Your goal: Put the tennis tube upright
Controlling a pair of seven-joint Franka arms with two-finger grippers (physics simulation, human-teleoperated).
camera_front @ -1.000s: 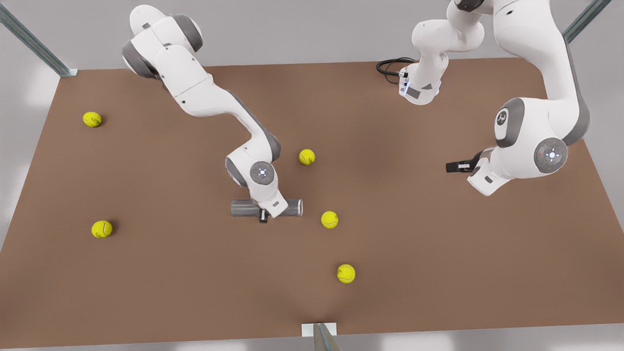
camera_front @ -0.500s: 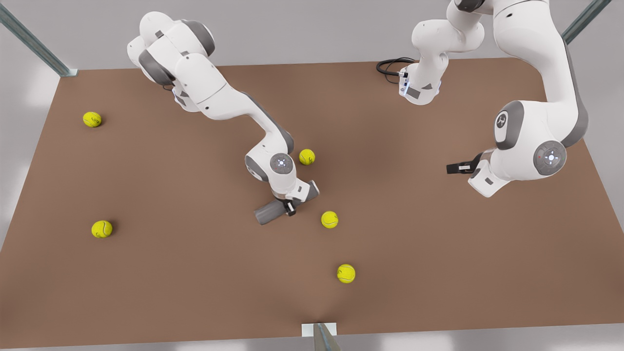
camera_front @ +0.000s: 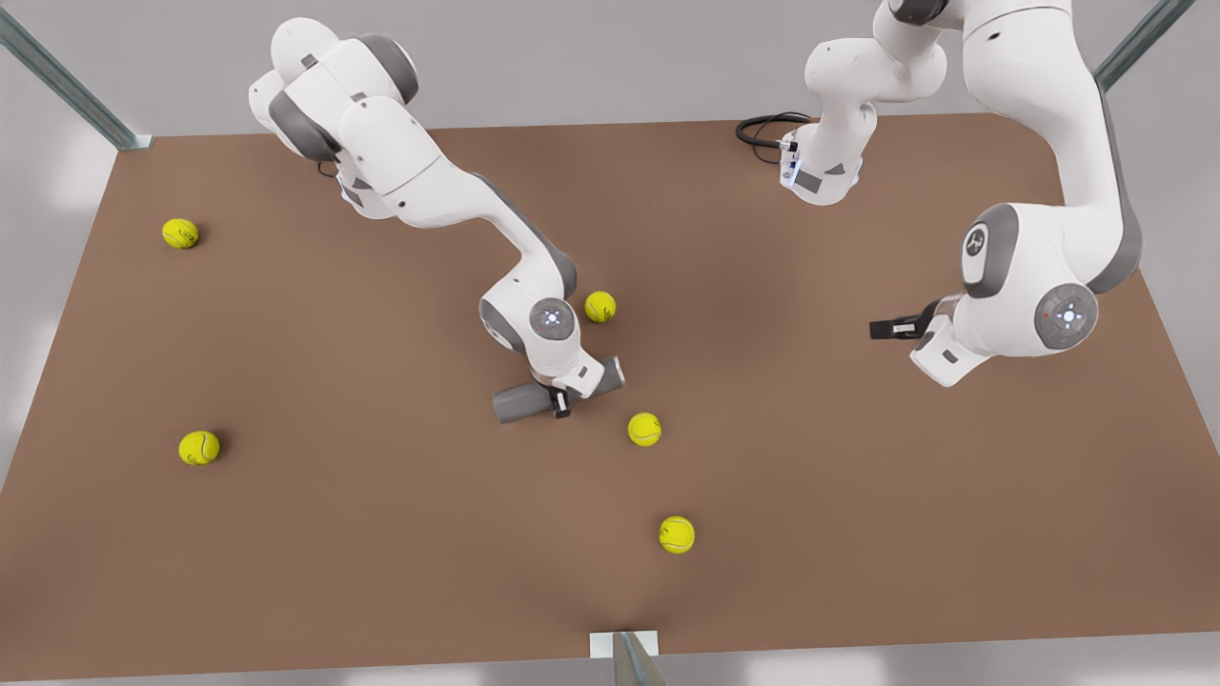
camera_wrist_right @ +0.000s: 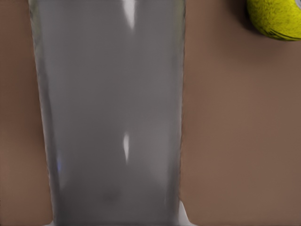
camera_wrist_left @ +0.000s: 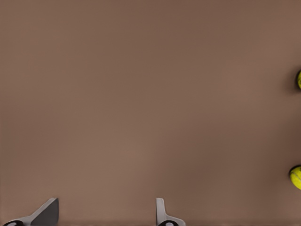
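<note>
The right gripper (camera_front: 560,398) has its fingers clamped across the middle of the tennis tube (camera_front: 519,403), which lies tilted over the brown desk (camera_front: 381,534), its long axis slanting, one end sticking out past each side of the fingers. The left gripper (camera_wrist_left: 106,214) hangs well apart, fingers spread, near two tennis balls (camera_wrist_left: 296,176).

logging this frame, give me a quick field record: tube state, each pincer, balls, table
tube: tennis tube tilted, one end raised, not upright
right pincer: shut on the tube mid-length, near table centre
left pincer: open, waiting apart at the front view's right
balls: five tennis balls loose, none touching the tube
table: brown table
</note>
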